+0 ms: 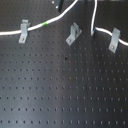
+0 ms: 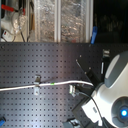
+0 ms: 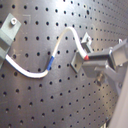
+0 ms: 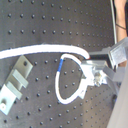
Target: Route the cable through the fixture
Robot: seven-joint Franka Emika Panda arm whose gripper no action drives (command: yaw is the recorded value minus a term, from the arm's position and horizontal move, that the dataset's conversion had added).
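Your gripper (image 4: 94,67) is closed on the cable (image 1: 60,19) well past its blue band (image 4: 59,64). The cable already sits in the left bracket (image 1: 23,31) and reaches the right one (image 1: 114,39); the middle fixture (image 1: 73,34) is still unthreaded, the cable running just behind it.

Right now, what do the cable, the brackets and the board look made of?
Cable: white flexible cord, likely plastic-jacketed, bending in loose curves.
Middle bracket: silver-grey with dull sheen, probably metal.
Board: matte black plate with a regular hole grid, possibly anodised metal; can't confirm.
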